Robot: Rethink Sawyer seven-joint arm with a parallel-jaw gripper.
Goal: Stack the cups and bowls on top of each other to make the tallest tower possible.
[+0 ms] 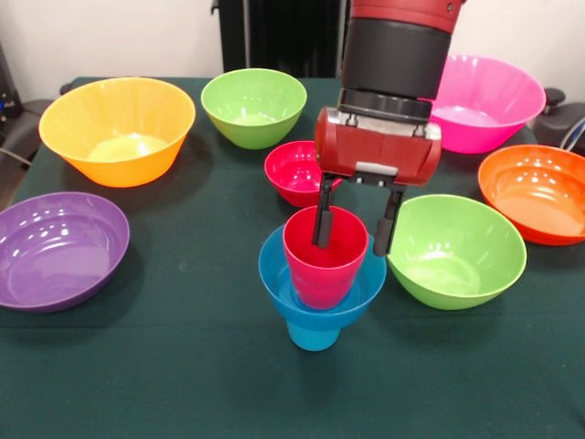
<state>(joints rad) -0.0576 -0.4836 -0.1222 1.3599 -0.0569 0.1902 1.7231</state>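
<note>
A tower stands at the table's centre front: a sky-blue cup (313, 336) at the bottom, a small blue bowl (274, 274) on it, and a red cup (320, 270) upright in the bowl. My gripper (352, 247) hangs over the tower and is open. Its left finger (323, 224) reaches inside the red cup, and its right finger (389, 224) is outside the cup's right wall. A small red bowl (291, 169) sits just behind the tower, partly hidden by the gripper body.
Larger bowls ring the tower: yellow-orange (117, 128) back left, lime green (253, 105) at the back, pink (484, 101) back right, orange (537, 190) right, a second lime green (454, 251) close beside the tower's right, purple (57, 249) left.
</note>
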